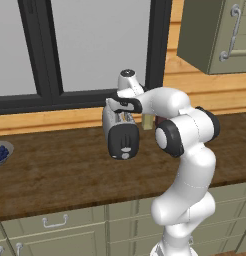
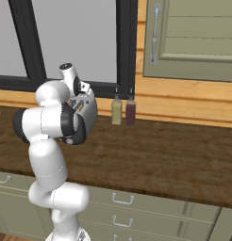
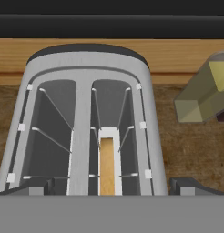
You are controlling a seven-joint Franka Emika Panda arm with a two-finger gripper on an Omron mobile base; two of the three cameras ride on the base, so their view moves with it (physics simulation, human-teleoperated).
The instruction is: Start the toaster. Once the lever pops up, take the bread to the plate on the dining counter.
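Observation:
The silver toaster (image 1: 121, 135) stands on the wooden counter below the window, its black end panel with slider and knob facing me. It also shows behind my arm in the right base view (image 2: 91, 109). The hand view looks straight down into the toaster (image 3: 84, 113). The bread (image 3: 107, 166), a light-tan slice, sits sunk in its right-hand slot. My gripper (image 3: 113, 187) hovers just above the slots, open, the left fingertip over the left slot's edge, the right one just past the toaster's right side, and nothing between them. From the left base, the gripper (image 1: 122, 107) hangs over the toaster's top. The plate and the dining counter are out of view.
Two bottles, one yellowish (image 2: 116, 111) and one dark (image 2: 130, 111), stand against the wall just right of the toaster. A grey bowl of blue berries (image 1: 1, 152) sits at the counter's far left. A wall cabinet (image 1: 215, 35) hangs upper right, with drawers (image 2: 122, 200) below the counter.

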